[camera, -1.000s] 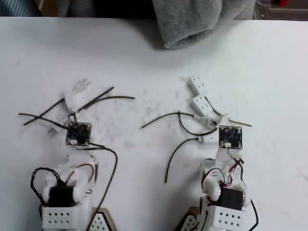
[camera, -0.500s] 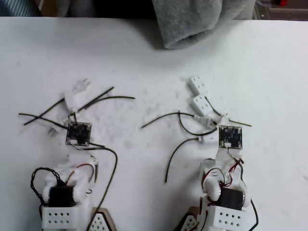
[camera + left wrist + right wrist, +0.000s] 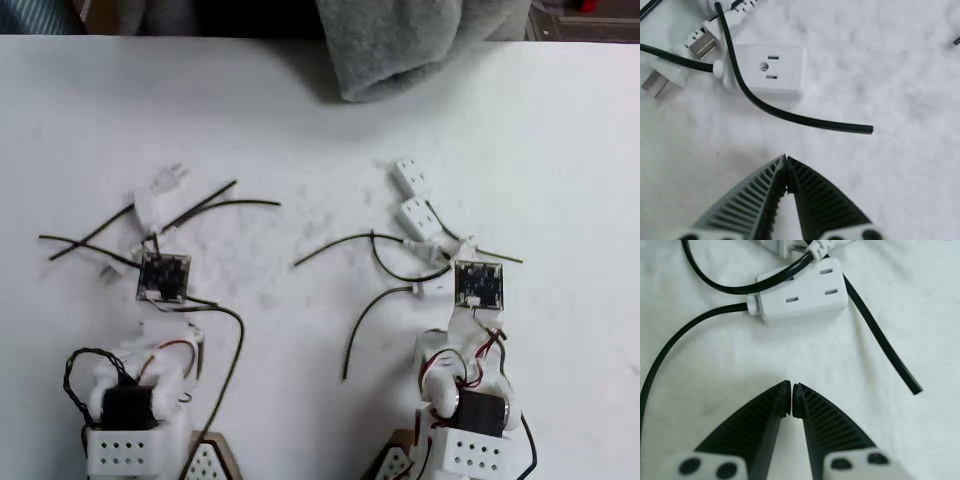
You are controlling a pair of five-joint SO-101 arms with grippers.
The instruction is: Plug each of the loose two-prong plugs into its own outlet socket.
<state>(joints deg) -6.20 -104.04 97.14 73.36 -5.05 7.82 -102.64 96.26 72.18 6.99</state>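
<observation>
**Left gripper** [image 3: 786, 160]: fingers pressed together, holding nothing, poised over the bare table [image 3: 900, 60]. Just ahead, a black cord [image 3: 790, 116] crosses a white outlet block [image 3: 771, 70] whose slots stand empty. A two-prong plug [image 3: 699, 42] lies loose beside the block.

**Right gripper** [image 3: 791, 387]: fingers together, holding nothing, near a second outlet block [image 3: 802, 295] with its slots empty and a black lead [image 3: 880, 342] running behind it.

**High view:** the left arm [image 3: 130, 400] is at lower left and the right arm [image 3: 470, 410] at lower right. The cords and blocks lie at mid-frame, and a grey cloth [image 3: 410, 45] is at the upper edge.

**Change:** none. Arms, cords, plugs and blocks match the earlier frames.
</observation>
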